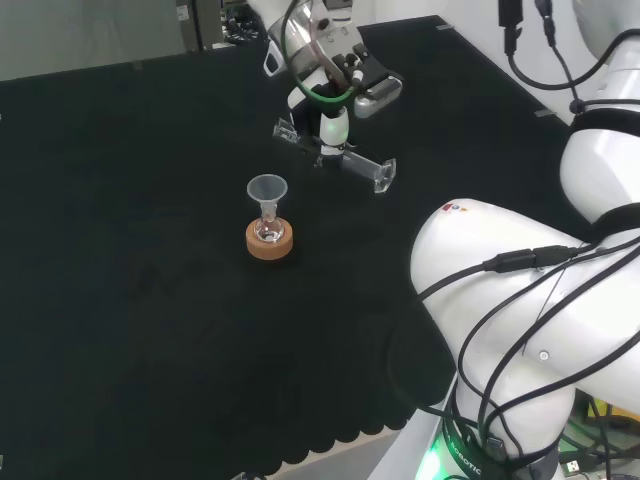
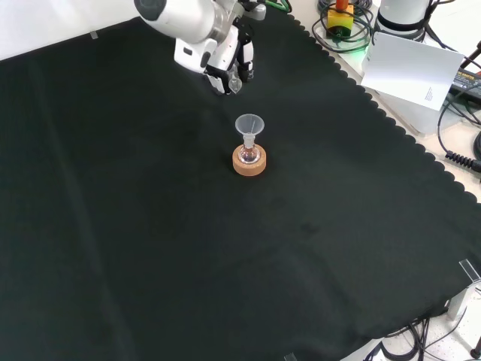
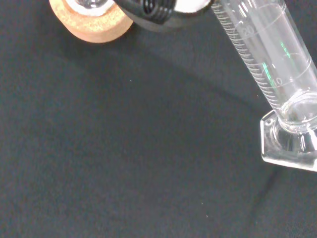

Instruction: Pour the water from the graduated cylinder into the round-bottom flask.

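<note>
- Carrying step, by the look of it: graduated cylinder (image 1: 340, 160) held off the counter (image 1: 150, 330), lying near level, foot at one end and mouth at the other.
- Hand (image 1: 335, 110) curled round the middle of the cylinder, pinching it from above in the head view.
- Round-bottom flask (image 1: 268, 231) seated in a cork ring (image 1: 269, 242), funnel (image 1: 267, 190) standing in its neck; from the flask, cylinder at about 1 o'clock in the head view, near but apart.
- In the front view, hand at about 11 o'clock of the flask.
- Water level inside the cylinder too faint to tell.
- Next, probably: bring the cylinder's mouth over the funnel's rim, then tip slowly; narrow target, so careful lining-up needed.
- Count: one cylinder, one flask, one funnel, one cork ring, one hand.
</note>
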Controlling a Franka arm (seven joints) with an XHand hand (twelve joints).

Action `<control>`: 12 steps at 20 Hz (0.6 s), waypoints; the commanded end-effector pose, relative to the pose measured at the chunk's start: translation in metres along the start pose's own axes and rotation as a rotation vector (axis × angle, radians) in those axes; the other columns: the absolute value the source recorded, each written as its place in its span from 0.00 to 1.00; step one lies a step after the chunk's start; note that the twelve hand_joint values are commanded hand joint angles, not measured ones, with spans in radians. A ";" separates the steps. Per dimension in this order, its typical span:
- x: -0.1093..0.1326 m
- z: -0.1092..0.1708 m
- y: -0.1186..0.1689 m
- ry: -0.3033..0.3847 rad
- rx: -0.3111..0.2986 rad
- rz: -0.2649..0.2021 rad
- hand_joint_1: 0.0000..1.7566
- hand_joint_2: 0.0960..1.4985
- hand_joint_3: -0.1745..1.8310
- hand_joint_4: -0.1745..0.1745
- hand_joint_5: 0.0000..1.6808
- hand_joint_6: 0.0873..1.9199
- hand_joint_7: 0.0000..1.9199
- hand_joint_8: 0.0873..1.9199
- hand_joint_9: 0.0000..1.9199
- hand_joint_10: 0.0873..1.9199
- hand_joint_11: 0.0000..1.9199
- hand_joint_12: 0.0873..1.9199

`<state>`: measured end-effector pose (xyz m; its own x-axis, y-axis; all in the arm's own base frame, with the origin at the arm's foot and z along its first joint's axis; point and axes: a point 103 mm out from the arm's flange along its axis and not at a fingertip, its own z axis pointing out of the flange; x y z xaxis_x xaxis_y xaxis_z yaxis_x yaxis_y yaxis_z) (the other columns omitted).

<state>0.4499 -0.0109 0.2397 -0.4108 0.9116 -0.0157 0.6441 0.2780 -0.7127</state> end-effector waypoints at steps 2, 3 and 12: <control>-0.004 0.006 0.001 0.049 -0.112 -0.045 0.74 0.65 0.09 0.00 0.72 0.28 0.66 0.26 0.84 0.00 0.66 0.34; -0.004 0.006 0.001 0.050 -0.123 -0.046 0.74 0.65 0.09 0.00 0.72 0.28 0.66 0.26 0.84 0.00 0.66 0.34; -0.006 0.007 0.000 0.076 -0.216 -0.068 0.74 0.65 0.09 0.00 0.72 0.29 0.66 0.26 0.84 0.00 0.67 0.34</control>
<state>0.4475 -0.0200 0.2354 -0.4033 0.9129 0.0623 0.7256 0.3606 -0.5861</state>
